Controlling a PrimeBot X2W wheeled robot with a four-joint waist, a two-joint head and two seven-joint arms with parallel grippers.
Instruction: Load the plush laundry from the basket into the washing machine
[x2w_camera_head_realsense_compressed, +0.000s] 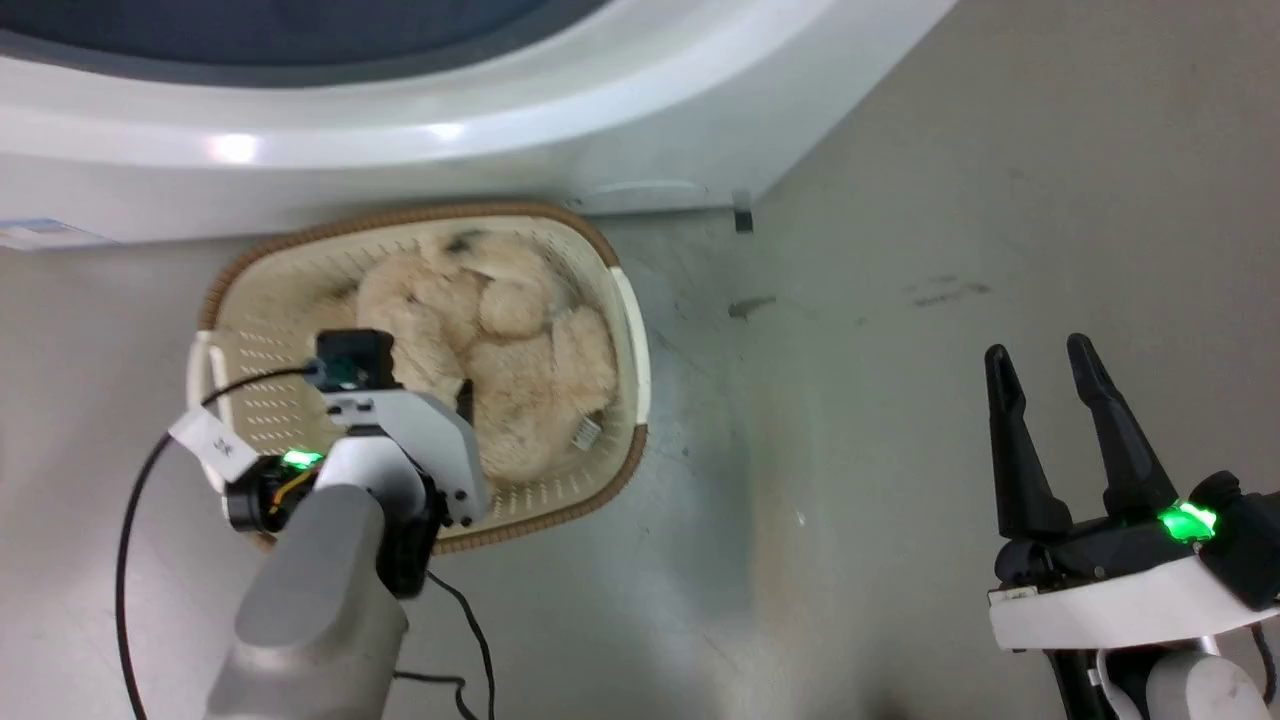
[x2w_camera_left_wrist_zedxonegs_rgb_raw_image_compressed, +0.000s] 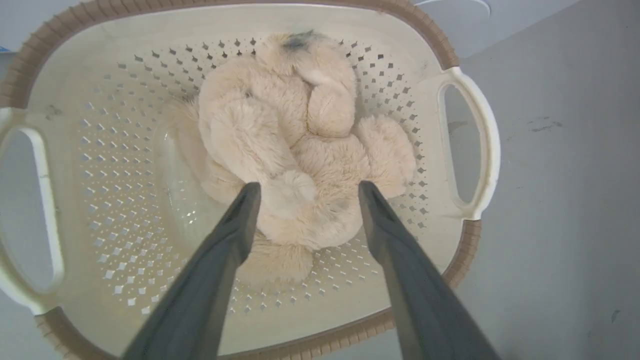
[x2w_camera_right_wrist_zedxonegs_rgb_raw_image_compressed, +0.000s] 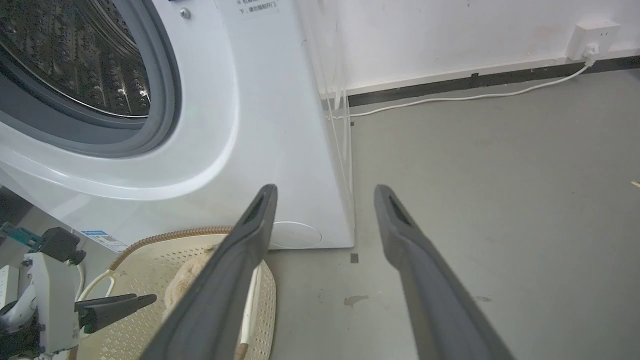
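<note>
Down in the basket (x2w_camera_left_wrist_zedxonegs_rgb_raw_image_compressed: 460, 260), the plush (x2w_camera_left_wrist_zedxonegs_rgb_raw_image_compressed: 295, 165) lies curled up, with the left claw (x2w_camera_left_wrist_zedxonegs_rgb_raw_image_compressed: 308, 186) spread over it.

The plush fills the basket's middle with its limbs folded in, leaving bare perforated bottom on one side. The left claw's fingers stand apart on either side of its thick lower bulge and grasp nothing; I cannot tell whether the tips touch the fur. That straddle looks chosen for a pinch on the bulkiest fold. Both fingers stand off the walls, so there is room to close, though the brown rim must be cleared on the lift. The basket sits at the foot of the washer (x2w_camera_right_wrist_zedxonegs_rgb_raw_image_compressed: 240, 125), beneath its unblocked drum mouth, which keeps the carry short. The right claw (x2w_camera_head_realsense_compressed: 1040, 352), released and empty, hovers over bare floor (x2w_camera_head_realsense_compressed: 900, 350) well apart from the basket, out of that path.
</note>
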